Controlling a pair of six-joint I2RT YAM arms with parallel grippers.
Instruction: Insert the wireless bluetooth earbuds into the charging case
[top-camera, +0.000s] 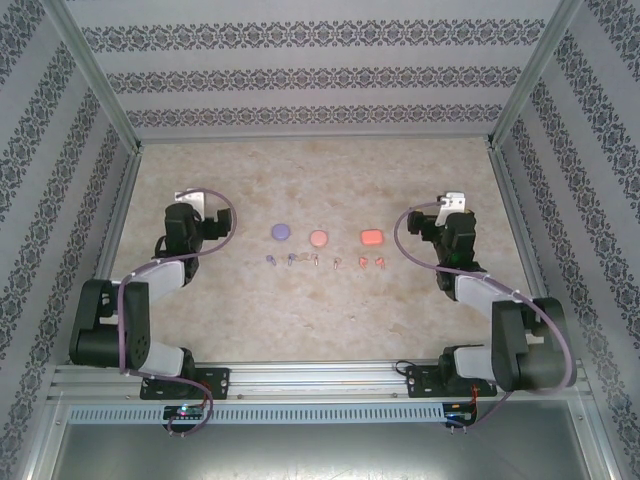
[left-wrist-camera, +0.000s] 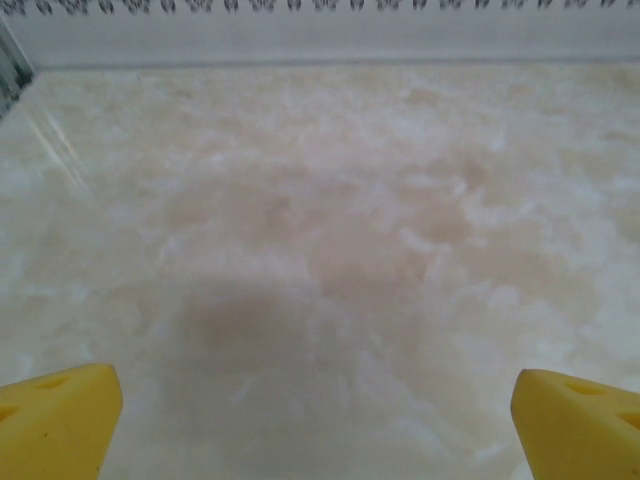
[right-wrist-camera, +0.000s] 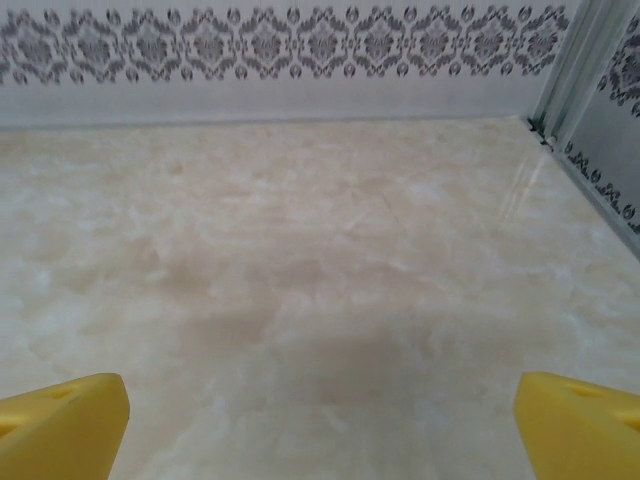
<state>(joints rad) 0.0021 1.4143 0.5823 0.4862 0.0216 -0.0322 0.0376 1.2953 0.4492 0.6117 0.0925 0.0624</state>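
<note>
Three charging cases lie in a row mid-table: a purple round one (top-camera: 281, 231), a pale pink round one (top-camera: 318, 238) and an orange one (top-camera: 371, 237). Just in front of them sit the tiny earbuds in pairs: purple (top-camera: 270, 260), pale pink (top-camera: 314, 262) and orange (top-camera: 363, 262). My left gripper (top-camera: 190, 205) hangs left of the cases and my right gripper (top-camera: 452, 205) hangs right of them. In the wrist views, the left gripper (left-wrist-camera: 320, 425) and the right gripper (right-wrist-camera: 320, 425) are open, their yellow fingertips (left-wrist-camera: 60, 420) (right-wrist-camera: 60, 425) wide apart over bare marble with nothing between them.
The marble-patterned tabletop (top-camera: 320, 320) is enclosed by patterned walls (top-camera: 310, 80) at the back and both sides, with metal frame posts (top-camera: 520, 90). An aluminium rail (top-camera: 320, 385) carries the arm bases along the near edge.
</note>
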